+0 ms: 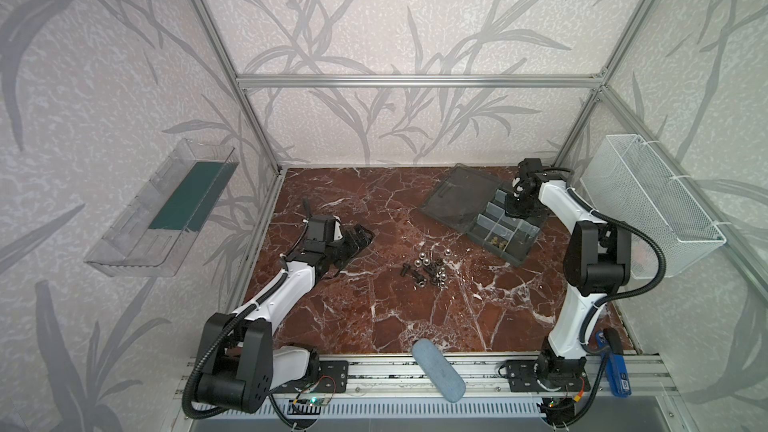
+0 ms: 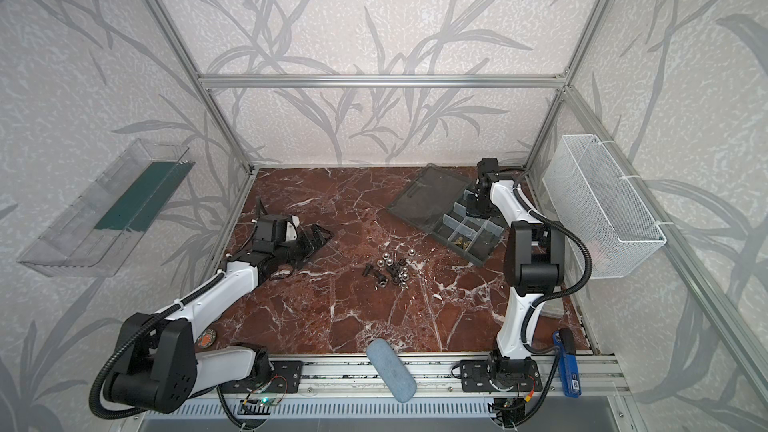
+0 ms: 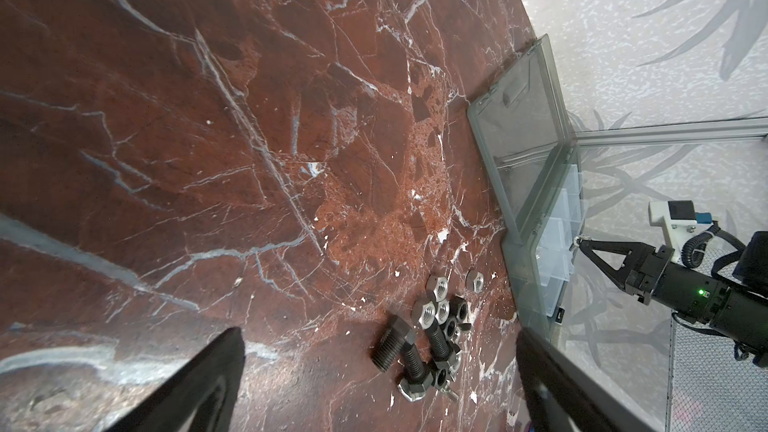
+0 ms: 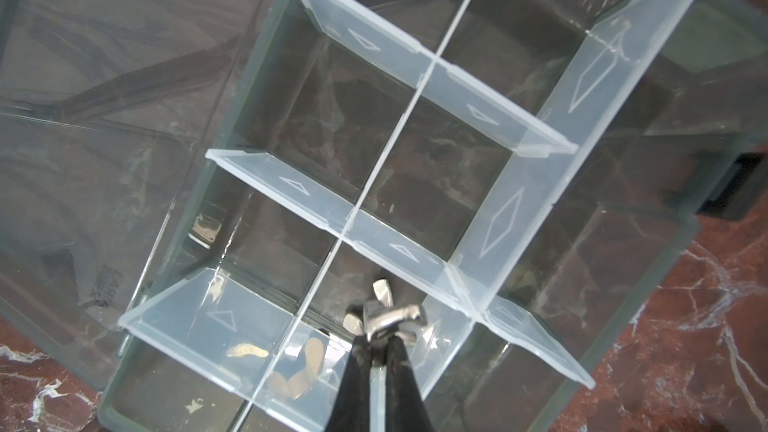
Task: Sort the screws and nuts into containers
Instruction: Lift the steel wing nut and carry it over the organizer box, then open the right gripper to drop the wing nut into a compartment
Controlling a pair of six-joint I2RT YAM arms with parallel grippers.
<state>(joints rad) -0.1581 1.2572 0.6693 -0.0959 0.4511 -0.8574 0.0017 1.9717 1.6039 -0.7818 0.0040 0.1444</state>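
Two arms held unlike poses. The right arm stretched to the back, its right gripper [image 4: 378, 340] pointing down into the organizer box [image 1: 490, 250], clenched on a small silver piece [image 4: 388, 317] among clear dividers [image 4: 390, 56], beside the compartment with brass pieces [image 4: 299, 376]. The left gripper [image 1: 359, 238] lay low over the marble table [image 1: 374, 305], fingers spread, empty. The smoky lid [image 1: 457, 197] lay open beside the box. Shiny hexagonal nuts [image 3: 437, 288] and black screws [image 3: 392, 344] sat heaped mid-table, apart from the box

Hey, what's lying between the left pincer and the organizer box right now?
The pile of screws and nuts lies between the left pincer and the organizer box, slightly toward the front; otherwise bare marble tabletop. Both top views show it.
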